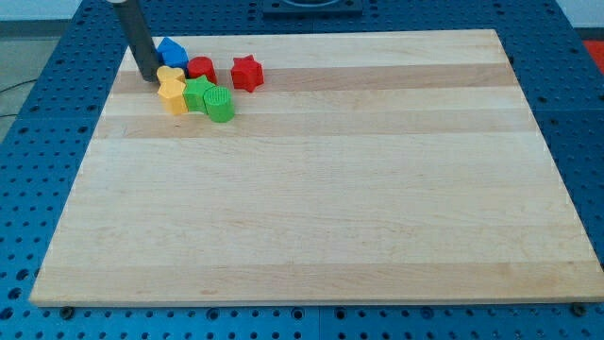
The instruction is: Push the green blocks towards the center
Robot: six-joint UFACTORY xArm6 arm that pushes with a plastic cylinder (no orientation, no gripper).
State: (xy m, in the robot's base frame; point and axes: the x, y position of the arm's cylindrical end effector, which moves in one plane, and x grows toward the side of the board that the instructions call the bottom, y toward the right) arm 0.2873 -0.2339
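Camera view: wooden surface on a blue perforated bench. All blocks were bunched in the surface's top-left corner. My tip stood at the left side of the cluster, near the surface's left and top edges, just beside the yellow blocks. No hand on this arm, only the rod, so there was nothing to open or close and nothing held.

Green star block and green cylinder block sat touching each other at the cluster's lower right, the cylinder nearest the open middle. Yellow block, angular, lay against the star's left side; a second yellow block sat just above it, shape hard to make out. Blue block, angular, was at the cluster's top, close to the top edge. Red cylinder block lay between blue and green star. Red star block stood slightly apart to the view's right.

From the green pair, bare wood ran to the view's right and bottom, all the way to those edges.
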